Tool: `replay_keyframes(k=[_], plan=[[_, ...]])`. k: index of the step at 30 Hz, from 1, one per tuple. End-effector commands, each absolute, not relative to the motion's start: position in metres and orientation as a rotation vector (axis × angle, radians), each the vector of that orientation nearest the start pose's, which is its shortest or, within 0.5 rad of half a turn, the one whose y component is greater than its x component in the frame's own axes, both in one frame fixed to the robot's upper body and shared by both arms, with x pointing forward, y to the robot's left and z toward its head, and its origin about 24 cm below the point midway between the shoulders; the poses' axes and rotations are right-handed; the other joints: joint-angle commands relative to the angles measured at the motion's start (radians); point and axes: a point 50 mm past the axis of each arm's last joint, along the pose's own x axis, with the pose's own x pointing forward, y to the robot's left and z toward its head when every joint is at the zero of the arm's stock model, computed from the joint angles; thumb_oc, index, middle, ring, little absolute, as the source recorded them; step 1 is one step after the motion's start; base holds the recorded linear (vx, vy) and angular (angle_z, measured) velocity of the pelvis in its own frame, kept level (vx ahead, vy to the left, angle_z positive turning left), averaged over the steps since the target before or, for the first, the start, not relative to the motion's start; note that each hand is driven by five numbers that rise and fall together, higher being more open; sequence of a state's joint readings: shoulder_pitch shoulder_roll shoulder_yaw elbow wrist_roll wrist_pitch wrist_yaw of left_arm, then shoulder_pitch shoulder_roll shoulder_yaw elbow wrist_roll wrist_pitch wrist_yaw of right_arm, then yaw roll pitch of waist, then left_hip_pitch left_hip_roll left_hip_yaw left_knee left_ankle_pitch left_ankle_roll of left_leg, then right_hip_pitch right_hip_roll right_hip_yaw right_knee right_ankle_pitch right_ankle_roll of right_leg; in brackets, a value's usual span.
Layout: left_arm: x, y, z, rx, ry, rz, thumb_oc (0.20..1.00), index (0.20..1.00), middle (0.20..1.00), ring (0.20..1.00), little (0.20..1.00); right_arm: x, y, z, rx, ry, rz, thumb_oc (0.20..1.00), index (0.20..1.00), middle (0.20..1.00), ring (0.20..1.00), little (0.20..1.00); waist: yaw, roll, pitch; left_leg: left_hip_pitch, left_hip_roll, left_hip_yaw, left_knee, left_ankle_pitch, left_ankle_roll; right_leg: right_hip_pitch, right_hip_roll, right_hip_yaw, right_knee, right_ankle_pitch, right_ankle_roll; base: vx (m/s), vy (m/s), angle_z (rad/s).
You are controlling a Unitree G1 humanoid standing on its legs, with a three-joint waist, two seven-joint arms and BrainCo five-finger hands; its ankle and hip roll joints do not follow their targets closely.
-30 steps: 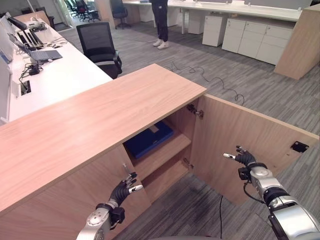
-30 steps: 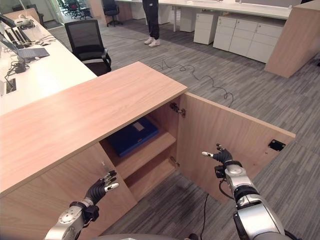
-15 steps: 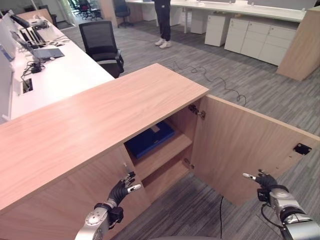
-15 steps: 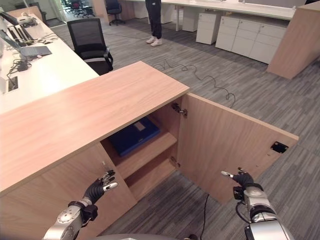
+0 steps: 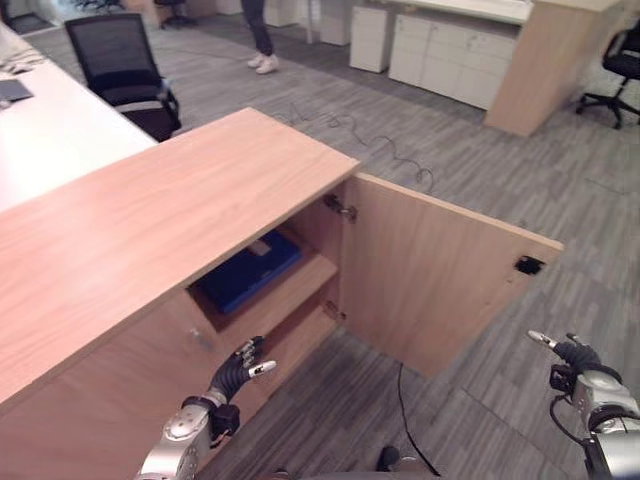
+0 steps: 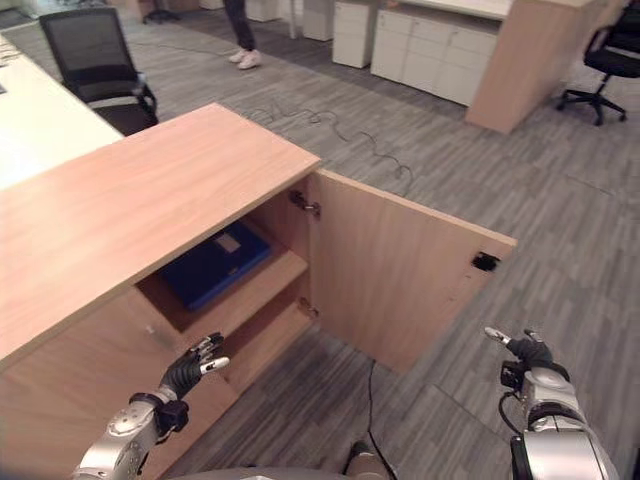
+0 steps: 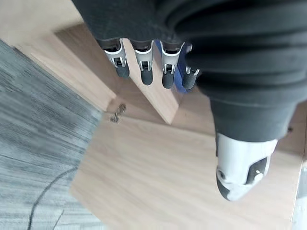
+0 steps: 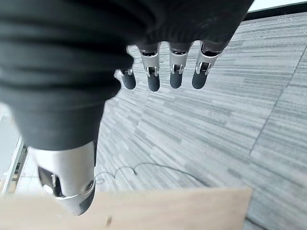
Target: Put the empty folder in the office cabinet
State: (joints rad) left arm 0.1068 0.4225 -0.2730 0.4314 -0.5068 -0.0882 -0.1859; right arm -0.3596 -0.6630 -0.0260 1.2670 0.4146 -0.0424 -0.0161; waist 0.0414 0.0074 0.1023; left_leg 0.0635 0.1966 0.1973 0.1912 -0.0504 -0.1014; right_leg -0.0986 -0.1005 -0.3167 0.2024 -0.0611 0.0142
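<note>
A blue folder (image 5: 245, 272) lies flat on the upper shelf inside the wooden office cabinet (image 5: 150, 215). The cabinet's right door (image 5: 435, 275) stands wide open. My left hand (image 5: 238, 367) hovers low in front of the cabinet's closed left door, below the folder, fingers relaxed and holding nothing. A sliver of the blue folder (image 7: 178, 81) shows past its fingers (image 7: 145, 72) in the left wrist view. My right hand (image 5: 570, 357) hangs over the carpet to the right of the open door, apart from it, open and empty, its fingers (image 8: 175, 72) straight.
A lower shelf (image 5: 300, 340) sits under the folder. A black office chair (image 5: 120, 65) and a white desk (image 5: 50, 125) stand behind the cabinet on the left. A person's legs (image 5: 258, 30) stand at the back. White drawer units (image 5: 450, 65) line the far wall.
The camera has swung right, shifting the whole scene left. My right hand has drawn further away from the open door. The left hand has moved a little to the right.
</note>
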Motion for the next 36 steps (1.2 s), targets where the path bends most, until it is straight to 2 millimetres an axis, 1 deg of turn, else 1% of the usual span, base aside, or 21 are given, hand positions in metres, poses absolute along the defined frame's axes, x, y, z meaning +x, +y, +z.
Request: replay_keyframes(k=[1,2,4,5,7,8,9,10,11,12,13,14,16,18,19,20,21,26,29,31,36], plan=[[0.218,0.194,-0.037,-0.133,0.347,-0.232,1.0,1.0,1.0,1.0,1.0,0.242,-0.395,0.001,-0.135,0.554,-0.639,1.0,1.0,1.0,1.0,1.0,0.018,-0.038,0.042,-0.094,-0.029,-0.046,0.158,0.074,-0.008,0.195,-0.004,0.01,-0.167,-0.005,0.08,0.12,-0.111,-0.29],[0.22,0.192,-0.035,-0.136,0.332,-0.23,1.0,1.0,1.0,1.0,1.0,0.243,-0.393,0.001,-0.148,0.555,-0.619,1.0,1.0,1.0,1.0,1.0,0.021,-0.051,0.04,-0.113,-0.113,-0.054,0.116,-0.017,0.026,0.19,-0.006,0.021,-0.158,-0.012,0.083,0.11,-0.083,-0.23],[0.22,0.193,-0.035,-0.125,0.334,-0.24,1.0,1.0,1.0,1.0,1.0,0.242,-0.398,0.006,-0.151,0.542,-0.628,1.0,1.0,1.0,1.0,1.0,0.019,-0.064,0.039,-0.143,-0.117,0.006,0.116,-0.023,0.033,0.194,-0.003,0.013,-0.151,-0.014,0.087,0.05,-0.023,-0.32],[0.22,0.193,-0.035,-0.125,0.334,-0.24,1.0,1.0,1.0,1.0,1.0,0.242,-0.398,0.006,-0.151,0.542,-0.628,1.0,1.0,1.0,1.0,1.0,0.022,-0.064,0.038,-0.143,-0.117,0.01,0.116,-0.024,0.034,0.191,-0.004,0.017,-0.15,-0.014,0.088,0.06,0.04,-0.26],[0.217,0.196,-0.036,-0.11,0.343,-0.246,1.0,1.0,1.0,1.0,1.0,0.247,-0.401,0.014,-0.164,0.519,-0.641,1.0,1.0,1.0,1.0,1.0,0.026,-0.06,0.025,-0.093,-0.14,0.003,0.051,-0.042,0.05,0.178,0.007,0.02,-0.103,-0.012,0.104,0.07,0.078,-0.22],[0.217,0.198,-0.035,-0.1,0.344,-0.243,1.0,1.0,1.0,1.0,1.0,0.248,-0.402,0.016,-0.162,0.512,-0.644,1.0,1.0,1.0,1.0,1.0,0.023,-0.054,0.031,-0.071,-0.14,0.0,0.027,-0.044,0.055,0.152,-0.001,0.008,-0.049,0.002,0.125,-0.02,0.104,-0.37],[0.217,0.202,-0.033,-0.084,0.339,-0.241,1.0,1.0,1.0,1.0,1.0,0.255,-0.402,0.024,-0.177,0.494,-0.628,1.0,1.0,1.0,1.0,1.0,0.018,-0.043,0.043,-0.027,-0.138,0.013,-0.025,-0.045,0.071,0.08,-0.028,-0.007,0.069,0.039,0.185,-0.05,0.094,-0.45],[0.218,0.203,-0.033,-0.074,0.34,-0.248,1.0,1.0,1.0,1.0,1.0,0.259,-0.401,0.029,-0.178,0.48,-0.622,1.0,1.0,1.0,1.0,1.0,0.014,-0.039,0.048,-0.02,-0.139,0.009,-0.041,-0.041,0.074,0.06,-0.033,-0.002,0.109,0.067,0.218,-0.06,0.076,-0.33],[0.22,0.203,-0.032,-0.066,0.338,-0.256,1.0,1.0,1.0,1.0,1.0,0.261,-0.402,0.032,-0.168,0.465,-0.622,1.0,1.0,1.0,1.0,1.0,0.001,-0.036,0.053,-0.016,-0.144,-0.006,-0.06,-0.031,0.079,0.039,-0.021,0.044,0.14,0.088,0.244,-0.03,0.026,-0.29],[0.22,0.203,-0.032,-0.066,0.338,-0.256,1.0,1.0,1.0,1.0,1.0,0.261,-0.402,0.032,-0.168,0.464,-0.622,1.0,1.0,1.0,1.0,1.0,0.002,-0.036,0.053,-0.015,-0.145,-0.005,-0.064,-0.029,0.08,0.037,-0.022,0.045,0.142,0.087,0.245,-0.01,0.006,0.13],[0.221,0.207,-0.03,-0.057,0.327,-0.244,1.0,1.0,1.0,1.0,1.0,0.264,-0.401,0.036,-0.157,0.44,-0.619,1.0,1.0,1.0,1.0,1.0,-0.008,-0.027,0.047,-0.003,-0.148,-0.019,-0.105,-0.018,0.085,0.036,-0.03,0.117,0.132,0.079,0.246,0.0,-0.037,0.48],[0.22,0.209,-0.03,-0.05,0.329,-0.24,1.0,1.0,1.0,1.0,1.0,0.266,-0.398,0.035,-0.153,0.437,-0.606,1.0,1.0,1.0,1.0,1.0,-0.005,-0.021,0.035,-0.005,-0.142,-0.019,-0.128,-0.014,0.086,0.057,-0.054,0.128,0.097,0.055,0.229,-0.01,-0.101,0.63],[0.222,0.21,-0.029,-0.051,0.325,-0.243,1.0,1.0,1.0,1.0,1.0,0.267,-0.397,0.034,-0.146,0.431,-0.597,1.0,1.0,1.0,1.0,1.0,-0.003,-0.013,0.018,-0.005,-0.134,-0.036,-0.163,-0.004,0.078,0.083,-0.108,0.146,0.039,0.056,0.215,0.02,-0.155,0.18],[0.225,0.209,-0.026,-0.056,0.309,-0.236,1.0,1.0,1.0,1.0,1.0,0.262,-0.401,0.033,-0.154,0.447,-0.606,1.0,1.0,1.0,1.0,1.0,-0.018,-0.014,0.013,-0.001,-0.14,-0.077,-0.168,0.001,0.073,0.064,-0.139,0.235,0.002,0.116,0.211,0.11,-0.142,0.29],[0.226,0.209,-0.024,-0.052,0.303,-0.234,1.0,1.0,1.0,1.0,1.0,0.261,-0.402,0.033,-0.153,0.446,-0.604,1.0,1.0,1.0,1.0,1.0,-0.017,-0.019,0.013,0.0,-0.14,-0.078,-0.166,-0.002,0.07,0.065,-0.148,0.251,-0.016,0.126,0.219,0.11,-0.262,0.71],[0.223,0.211,-0.025,-0.054,0.304,-0.228,1.0,1.0,1.0,1.0,1.0,0.268,-0.394,0.034,-0.156,0.427,-0.572,1.0,1.0,1.0,1.0,1.0,0.009,-0.038,-0.008,-0.004,-0.139,-0.066,-0.184,0.0,0.056,0.126,-0.19,0.175,-0.102,0.144,0.232,0.09,-0.259,0.75],[0.221,0.212,-0.026,-0.053,0.311,-0.227,1.0,1.0,1.0,1.0,1.0,0.27,-0.391,0.033,-0.156,0.422,-0.559,1.0,1.0,1.0,1.0,1.0,0.013,-0.042,-0.014,-0.001,-0.138,-0.065,-0.193,0.003,0.054,0.138,-0.192,0.159,-0.118,0.143,0.235,0.11,-0.252,0.42],[0.215,0.215,-0.028,-0.069,0.316,-0.213,1.0,1.0,1.0,1.0,1.0,0.28,-0.375,0.032,-0.203,0.401,-0.465,1.0,1.0,1.0,1.0,1.0,0.022,-0.043,-0.018,0.006,-0.119,-0.087,-0.214,0.024,0.034,0.162,-0.158,0.141,-0.159,0.11,0.224,0.05,-0.107,0.14],[0.213,0.215,-0.029,-0.09,0.318,-0.204,1.0,1.0,1.0,1.0,1.0,0.289,-0.368,0.041,-0.238,0.356,-0.427,1.0,1.0,1.0,1.0,1.0,0.023,-0.035,-0.012,0.007,-0.096,-0.111,-0.231,0.047,0.015,0.179,-0.126,0.108,-0.183,0.084,0.205,0.02,-0.143,0.28],[0.213,0.213,-0.028,-0.096,0.313,-0.21,1.0,1.0,1.0,1.0,1.0,0.291,-0.365,0.04,-0.271,0.364,-0.409,1.0,1.0,1.0,1.0,1.0,0.027,-0.03,-0.007,0.005,-0.077,-0.138,-0.243,0.066,0.002,0.193,-0.098,0.086,-0.195,0.064,0.187,0.01,-0.167,0.25],[0.212,0.211,-0.03,-0.102,0.325,-0.21,1.0,1.0,1.0,1.0,1.0,0.294,-0.359,0.037,-0.276,0.378,-0.386,1.0,1.0,1.0,1.0,1.0,0.037,-0.023,-0.006,0.004,-0.056,-0.167,-0.254,0.085,-0.013,0.217,-0.066,0.055,-0.218,0.045,0.166,0.01,-0.092,0.32]])
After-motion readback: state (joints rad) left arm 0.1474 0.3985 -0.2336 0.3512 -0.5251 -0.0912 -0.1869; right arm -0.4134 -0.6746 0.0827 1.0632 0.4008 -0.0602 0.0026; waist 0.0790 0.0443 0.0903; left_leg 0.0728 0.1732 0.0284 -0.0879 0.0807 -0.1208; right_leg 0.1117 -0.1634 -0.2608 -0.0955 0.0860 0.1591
